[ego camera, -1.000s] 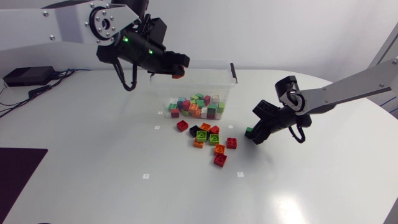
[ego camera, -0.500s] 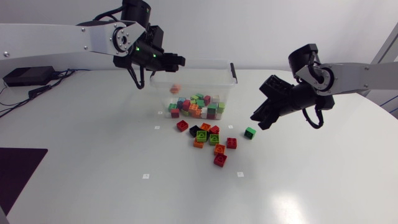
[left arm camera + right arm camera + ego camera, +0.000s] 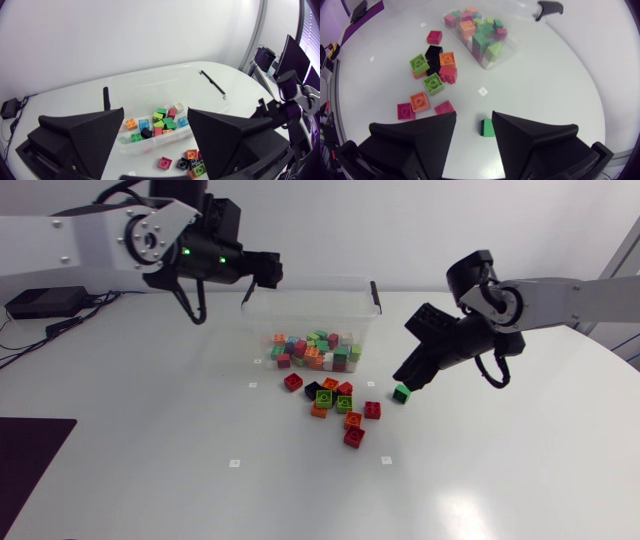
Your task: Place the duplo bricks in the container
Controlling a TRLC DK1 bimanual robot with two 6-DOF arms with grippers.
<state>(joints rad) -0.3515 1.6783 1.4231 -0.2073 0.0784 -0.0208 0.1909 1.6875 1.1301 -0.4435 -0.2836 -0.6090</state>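
The clear plastic container (image 3: 366,312) stands at the back middle of the table with several coloured bricks inside (image 3: 159,122). In front of it lies a loose pile of red, orange, green and black duplo bricks (image 3: 335,405). A single green brick (image 3: 401,392) sits apart to the pile's right. My left gripper (image 3: 264,272) hangs open and empty over the container's back left corner (image 3: 156,114). My right gripper (image 3: 406,376) hovers just above the green brick (image 3: 487,127), its fingers apart, the brick on the table below the gap (image 3: 474,116).
Black latches sit on the container's ends (image 3: 375,294). A dark mat (image 3: 30,455) lies at the front left, and a black box with cables (image 3: 40,302) at the far left. Small white markers dot the table around the pile.
My left gripper dropped its reddish brick into the container, opened and drew back to the left. My right gripper rose off the green brick, then came down close over it again; the brick stayed put.
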